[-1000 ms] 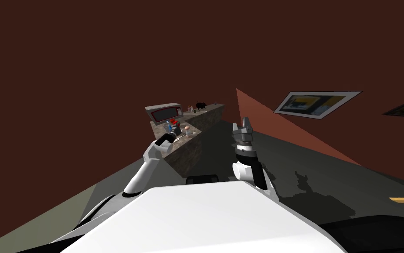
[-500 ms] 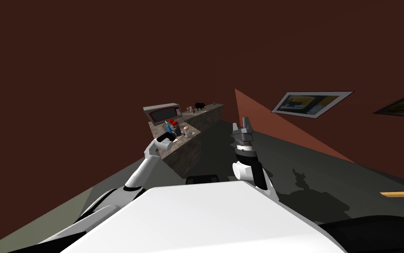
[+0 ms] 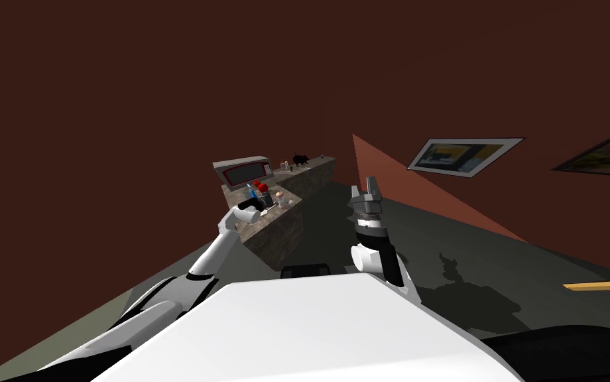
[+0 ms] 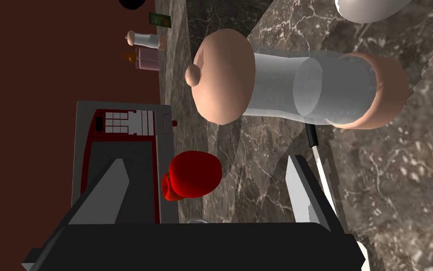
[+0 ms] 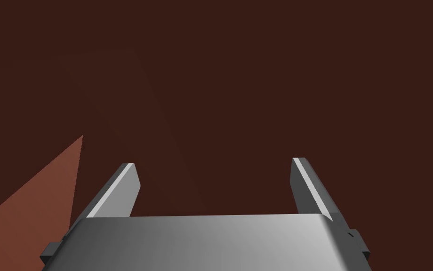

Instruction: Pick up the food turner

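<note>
hovering by the clear bottle (image 4: 300,89), our left gripper (image 4: 205,160) gapes empty; food turner (image 4: 313,143) lies beside the bottle; right gripper (image 5: 213,162) released.

No legible text, number or brand anywhere. Grey microwave with dark red door frame (image 4: 121,141), left of frame in the left wrist view: keypad of white buttons, all blank. Small green card (image 4: 159,19) at the top edge bears marks too small to read; clear bottle with peach caps (image 4: 300,87) shows faint graduation ticks, no figures; framed wall picture (image 3: 464,155), head view right of centre, only yellow and blue patches.
</note>
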### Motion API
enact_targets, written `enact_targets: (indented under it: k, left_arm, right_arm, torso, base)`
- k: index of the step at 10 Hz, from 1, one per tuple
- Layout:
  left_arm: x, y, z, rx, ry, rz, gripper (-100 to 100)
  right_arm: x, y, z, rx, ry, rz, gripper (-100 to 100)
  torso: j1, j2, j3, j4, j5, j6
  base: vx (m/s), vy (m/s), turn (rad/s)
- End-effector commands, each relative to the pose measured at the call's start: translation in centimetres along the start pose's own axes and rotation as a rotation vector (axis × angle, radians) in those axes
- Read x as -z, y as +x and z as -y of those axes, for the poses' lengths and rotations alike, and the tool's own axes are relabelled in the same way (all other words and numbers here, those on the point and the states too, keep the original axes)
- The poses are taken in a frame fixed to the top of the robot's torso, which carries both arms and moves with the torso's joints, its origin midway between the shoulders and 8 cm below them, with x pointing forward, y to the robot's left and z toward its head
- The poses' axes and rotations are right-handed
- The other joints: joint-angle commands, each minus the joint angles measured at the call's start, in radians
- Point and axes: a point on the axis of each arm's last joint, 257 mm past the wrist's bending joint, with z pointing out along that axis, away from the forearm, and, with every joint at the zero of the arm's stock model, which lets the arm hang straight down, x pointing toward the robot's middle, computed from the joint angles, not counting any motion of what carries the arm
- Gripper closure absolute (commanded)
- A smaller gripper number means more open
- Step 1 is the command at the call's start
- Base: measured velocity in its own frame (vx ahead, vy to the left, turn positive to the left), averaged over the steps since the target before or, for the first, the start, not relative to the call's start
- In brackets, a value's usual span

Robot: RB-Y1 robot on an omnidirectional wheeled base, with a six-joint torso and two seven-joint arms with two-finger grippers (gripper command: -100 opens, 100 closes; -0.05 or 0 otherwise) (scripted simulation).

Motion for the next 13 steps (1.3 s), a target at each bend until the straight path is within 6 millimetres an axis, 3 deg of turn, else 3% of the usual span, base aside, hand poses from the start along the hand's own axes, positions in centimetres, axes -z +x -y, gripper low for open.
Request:
enact_targets:
  k: [1, 6, 8, 13]
  left_arm:
    - [-0.2, -0.7, -1.0, 0.025, -0.049, 0.022, -100]
    - [-0.9, -4.2, -4.1, 0.175, -0.226, 0.107, -100]
    - [-0.7, -4.5, -4.8, 0.175, -0.254, 0.124, -100]
    - [0.2, -7.8, -8.1, 0.33, -0.424, 0.226, -100]
  right_arm:
    - [0.0, 0.0, 0.0, 0.0, 0.0, 0.0, 0]
    - [0.0, 0.0, 0.0, 0.0, 0.0, 0.0, 0]
    - [0.0, 0.0, 0.0, 0.0, 0.0, 0.0, 0]
    - [0.0, 0.0, 0.0, 0.0, 0.0, 0.0, 0]
  torso:
    - [0.0, 0.0, 0.0, 0.0, 0.0, 0.0]
    - [0.0, -0.001, -0.001, 0.0, 0.0, 0.0]
    - [0.0, -0.001, -0.001, 0.0, 0.0, 0.0]
    - [0.0, -0.002, -0.001, -0.001, 0.0, 0.0]
  base:
    - [0.02, 0.003, -0.029]
    - [0.033, 0.005, -0.038]
    - [0.027, 0.004, -0.006]
    - [0.045, 0.007, -0.029]
